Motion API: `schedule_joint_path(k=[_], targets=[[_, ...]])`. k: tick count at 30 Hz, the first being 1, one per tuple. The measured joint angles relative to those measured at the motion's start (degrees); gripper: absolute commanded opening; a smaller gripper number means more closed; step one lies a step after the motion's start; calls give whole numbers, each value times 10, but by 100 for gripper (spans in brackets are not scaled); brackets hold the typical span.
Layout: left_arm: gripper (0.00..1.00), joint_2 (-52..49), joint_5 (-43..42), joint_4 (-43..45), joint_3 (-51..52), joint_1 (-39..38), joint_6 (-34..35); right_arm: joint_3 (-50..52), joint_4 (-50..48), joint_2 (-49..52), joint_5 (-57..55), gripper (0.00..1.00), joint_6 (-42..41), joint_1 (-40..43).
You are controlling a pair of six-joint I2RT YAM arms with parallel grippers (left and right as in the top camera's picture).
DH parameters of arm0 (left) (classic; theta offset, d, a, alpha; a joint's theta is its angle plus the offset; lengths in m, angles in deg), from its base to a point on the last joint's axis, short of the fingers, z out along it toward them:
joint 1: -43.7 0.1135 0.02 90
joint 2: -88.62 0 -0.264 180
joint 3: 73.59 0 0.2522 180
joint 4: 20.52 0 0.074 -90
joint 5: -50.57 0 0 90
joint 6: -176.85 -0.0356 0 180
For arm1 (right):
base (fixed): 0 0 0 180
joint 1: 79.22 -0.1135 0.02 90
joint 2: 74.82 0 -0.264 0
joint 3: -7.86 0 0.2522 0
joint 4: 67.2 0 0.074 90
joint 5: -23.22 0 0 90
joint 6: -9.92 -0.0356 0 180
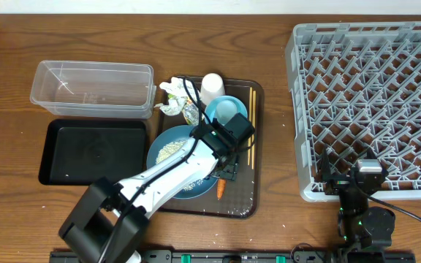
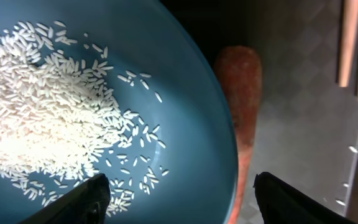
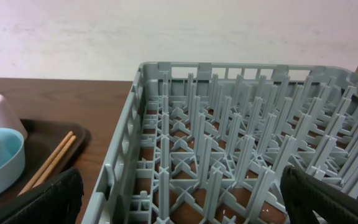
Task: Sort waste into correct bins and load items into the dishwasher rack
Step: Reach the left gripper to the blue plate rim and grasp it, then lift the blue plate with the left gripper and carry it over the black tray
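Probably the carrot pick was in hand: the left gripper (image 2: 179,199) hung wide open and empty over the blue plate (image 2: 166,37) rim, with the carrot (image 2: 241,87) lying on the brown tray (image 1: 243,204) just off the plate's 4 o'clock edge. Its jaws straddled both rim and carrot, so I'd have shifted toward 4 o'clock, clear of the rim and the rice (image 2: 42,118), before closing. The right gripper (image 3: 182,196) sat open and empty by the rack (image 3: 229,124) at its 7 o'clock corner.
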Motion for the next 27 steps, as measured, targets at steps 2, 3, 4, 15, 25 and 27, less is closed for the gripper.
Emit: schedule_joint_path(k=[2,3,4,15,25,27], targets=[[75,-7,1,0,0,-3,1,0,0,0,0,99,0,0],[75,-10,2,0,0,-6,2,0,0,0,0,99,0,0],[75,-12,3,0,0,-9,2,0,0,0,0,99,0,0],[68,-16,42,-2,0,-38,36,0,0,0,0,99,0,0],[57,-16,65,-4,0,-38,45,0,0,0,0,99,0,0],[57,-16,66,-1,0,-38,45,0,0,0,0,99,0,0]])
